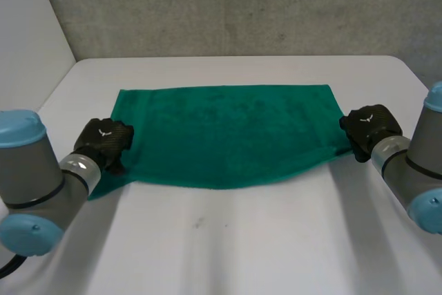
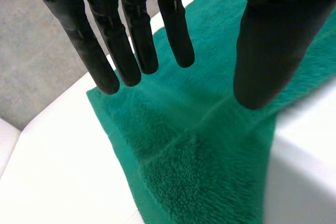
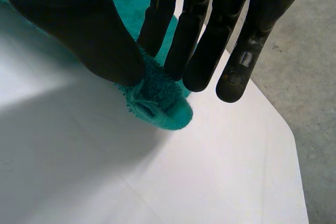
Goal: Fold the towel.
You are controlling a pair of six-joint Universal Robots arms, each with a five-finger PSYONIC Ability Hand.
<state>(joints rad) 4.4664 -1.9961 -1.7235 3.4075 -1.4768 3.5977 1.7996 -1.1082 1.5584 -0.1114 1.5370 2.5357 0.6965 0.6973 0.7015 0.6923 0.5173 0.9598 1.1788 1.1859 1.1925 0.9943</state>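
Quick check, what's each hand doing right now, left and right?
Left hand: open, over the towel at its left end.
Right hand: shut on the towel, pinching its corner.

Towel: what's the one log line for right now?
towel: spread on table | left hand: open over left edge | right hand: pinching right corner

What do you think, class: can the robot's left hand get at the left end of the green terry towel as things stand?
Probably yes. The left hand is open over the left end of the green terry towel, fingers straight, thumb apart, and nothing lies between.
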